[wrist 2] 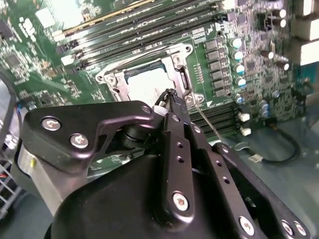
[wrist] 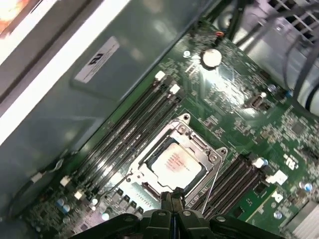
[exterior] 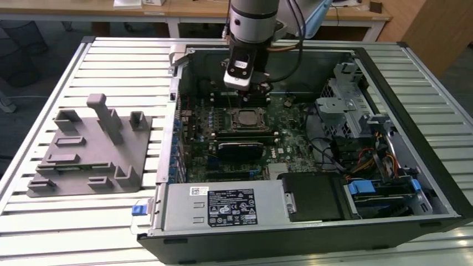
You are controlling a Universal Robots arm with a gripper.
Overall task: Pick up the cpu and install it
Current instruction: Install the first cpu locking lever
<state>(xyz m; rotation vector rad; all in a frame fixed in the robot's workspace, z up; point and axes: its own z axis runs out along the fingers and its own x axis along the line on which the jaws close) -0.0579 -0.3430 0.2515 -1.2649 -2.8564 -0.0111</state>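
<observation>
Claw [wrist: 172,201], pressed together and gripping nothing, hangs just above the socket [wrist: 197,144] inside the open computer case [exterior: 258,244]. The cpu [wrist: 175,166] lies flat within the socket's metal frame, apparently seated there as installed.

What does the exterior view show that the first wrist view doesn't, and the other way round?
Exterior view: the arm reaching down into the open case, and the grey fixture block on the table at the exterior view's left. First wrist view: close detail around the socket, with the coin battery and memory slots. Both: the cpu seated in the socket, and the shut gripper close by, holding nothing.
</observation>
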